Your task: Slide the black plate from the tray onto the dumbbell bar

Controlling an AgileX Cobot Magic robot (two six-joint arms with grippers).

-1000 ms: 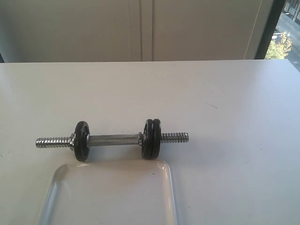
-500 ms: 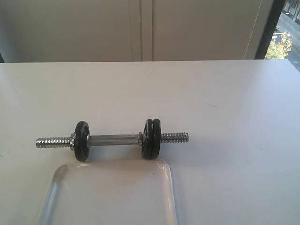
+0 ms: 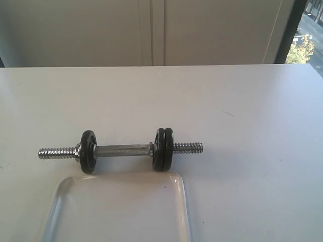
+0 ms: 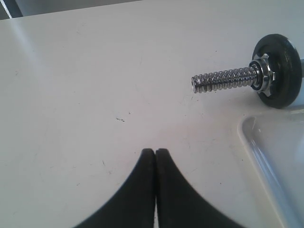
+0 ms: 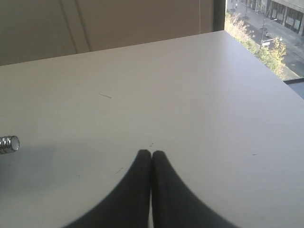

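The dumbbell bar (image 3: 123,149) lies flat on the white table, just behind the tray (image 3: 182,201). One black disc (image 3: 88,151) sits on its left side and two black discs (image 3: 164,148) sit pressed together on its right side. No loose black plate shows on the part of the tray that is in view. In the left wrist view my left gripper (image 4: 155,151) is shut and empty, short of the bar's threaded end (image 4: 223,80) and the tray corner (image 4: 251,137). My right gripper (image 5: 151,153) is shut and empty over bare table, away from the bar's tip (image 5: 8,144).
The table's far edge (image 3: 161,66) meets a pale wall. A window with a dark frame (image 3: 287,30) stands at the back right. Neither arm shows in the exterior view.
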